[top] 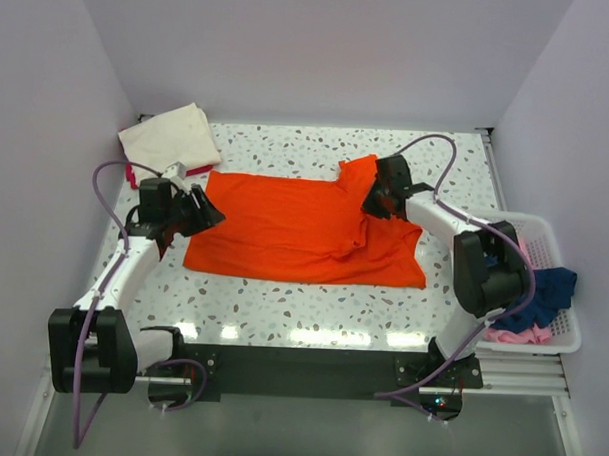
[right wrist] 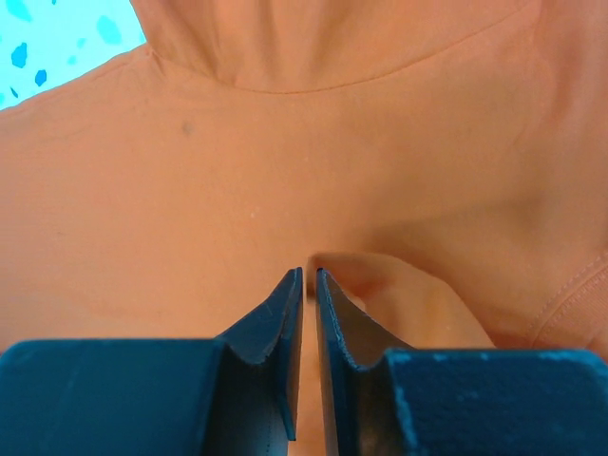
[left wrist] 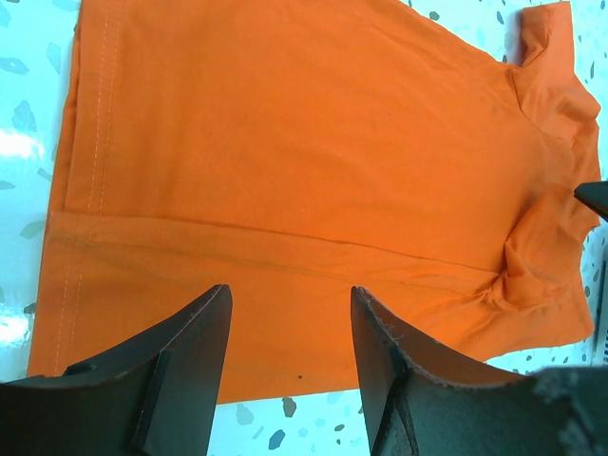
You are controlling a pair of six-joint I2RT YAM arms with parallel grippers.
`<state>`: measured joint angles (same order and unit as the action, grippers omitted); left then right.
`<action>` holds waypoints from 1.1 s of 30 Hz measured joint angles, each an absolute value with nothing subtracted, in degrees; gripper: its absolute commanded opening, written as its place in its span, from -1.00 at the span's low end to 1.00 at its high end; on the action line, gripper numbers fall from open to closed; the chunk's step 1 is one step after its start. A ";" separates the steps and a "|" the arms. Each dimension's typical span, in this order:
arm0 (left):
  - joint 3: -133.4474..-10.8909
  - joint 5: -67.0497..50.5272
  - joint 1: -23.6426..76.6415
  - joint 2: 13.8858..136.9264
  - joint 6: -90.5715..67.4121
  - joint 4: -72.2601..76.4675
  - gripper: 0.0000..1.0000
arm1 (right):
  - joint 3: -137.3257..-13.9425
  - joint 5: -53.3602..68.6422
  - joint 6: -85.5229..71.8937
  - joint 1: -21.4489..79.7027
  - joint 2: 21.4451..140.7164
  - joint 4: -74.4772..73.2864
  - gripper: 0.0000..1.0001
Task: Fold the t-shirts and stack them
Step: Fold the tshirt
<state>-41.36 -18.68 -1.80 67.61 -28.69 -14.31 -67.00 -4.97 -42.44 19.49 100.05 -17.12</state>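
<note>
At the table's near right side: white basket (top: 526,224), holding dark blue cloth (top: 548,293) and pink cloth (top: 512,334). Mid-table: orange t-shirt (top: 284,227), one, spread across the speckled table (top: 312,308), hem to the left. Left gripper (left wrist: 290,294): fingers spread wide over the hem, holding nothing. Right gripper (right wrist: 309,275): fingers pinched nearly together on a raised fold near the collar. Far left corner: cream t-shirt (top: 173,133), folded, right beside the orange one.

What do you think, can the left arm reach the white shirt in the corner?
Probably yes. The white shirt lies folded in the far left corner, just past the left gripper, which hangs open over the orange shirt and holds nothing. Nothing seems to stand between them.
</note>
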 measured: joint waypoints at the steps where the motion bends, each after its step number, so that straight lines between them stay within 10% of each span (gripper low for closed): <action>1: -41.34 -18.81 -1.80 67.61 -28.69 -14.46 0.16 | -67.00 -4.95 -42.48 19.44 100.20 -16.84 -0.67; 33: -41.34 -20.95 -1.80 67.66 -26.79 -15.14 0.17 | -43.16 -3.42 -40.12 25.76 77.03 -16.64 0.17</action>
<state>-41.34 -20.95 -1.80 67.66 -26.79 -15.14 -43.16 -3.42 -40.12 25.76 77.03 -16.64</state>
